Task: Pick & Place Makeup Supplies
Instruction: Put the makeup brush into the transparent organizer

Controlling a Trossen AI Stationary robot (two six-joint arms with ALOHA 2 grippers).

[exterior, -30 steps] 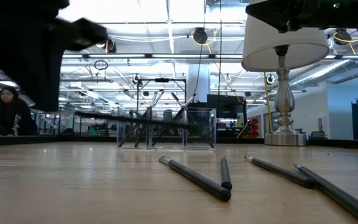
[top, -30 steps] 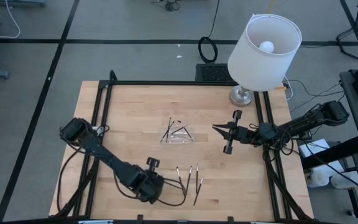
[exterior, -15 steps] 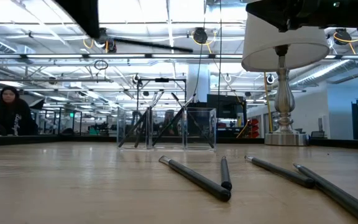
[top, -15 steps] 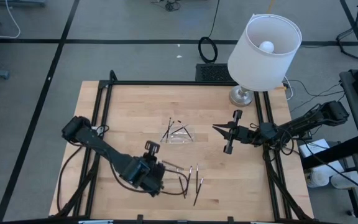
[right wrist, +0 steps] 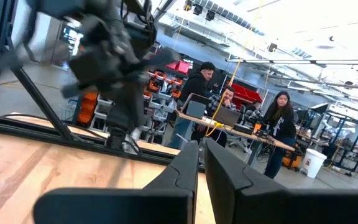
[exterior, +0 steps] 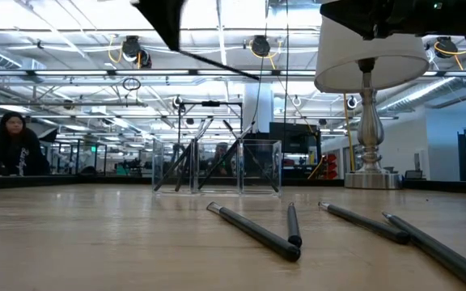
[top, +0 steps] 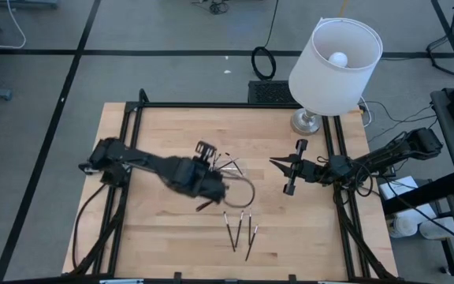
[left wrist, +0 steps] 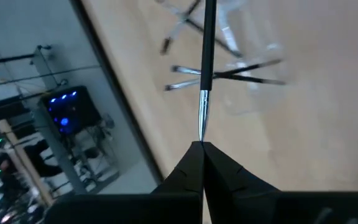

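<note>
My left gripper [top: 211, 188] hovers over the middle of the table, just short of the small clear tray [top: 227, 170], and is shut on one thin dark makeup stick [left wrist: 207, 56]. In the low view that stick [exterior: 217, 65] shows high above the table. Several more sticks lie crossed in the tray [left wrist: 247, 70]. Several others lie flat on the wood near the front edge [top: 240, 229]. My right gripper [top: 273, 162] waits at the right side, raised, shut and holding nothing [right wrist: 202, 163]. My left gripper pinches the stick by its silvery pointed end [left wrist: 202, 129] between its two fingertips. The stick runs straight on ahead of the fingers, in line with them, out over the tray. The fingers slant downward. The stick is lifted clear of the table.
A white-shaded lamp [top: 335, 63] stands on its metal base [top: 306, 121] at the back right corner. Black frame rails [top: 129, 158] run along the table's sides. A dark cable loop [top: 245, 192] hangs by my left gripper. People sit in the room beyond the table.
My left gripper has risen from the table's near edge and swung toward the far edge and the tray, tipping and rolling as it went. It stays shut on one stick, now carried high and clear of the table. The other sticks have stayed put.
</note>
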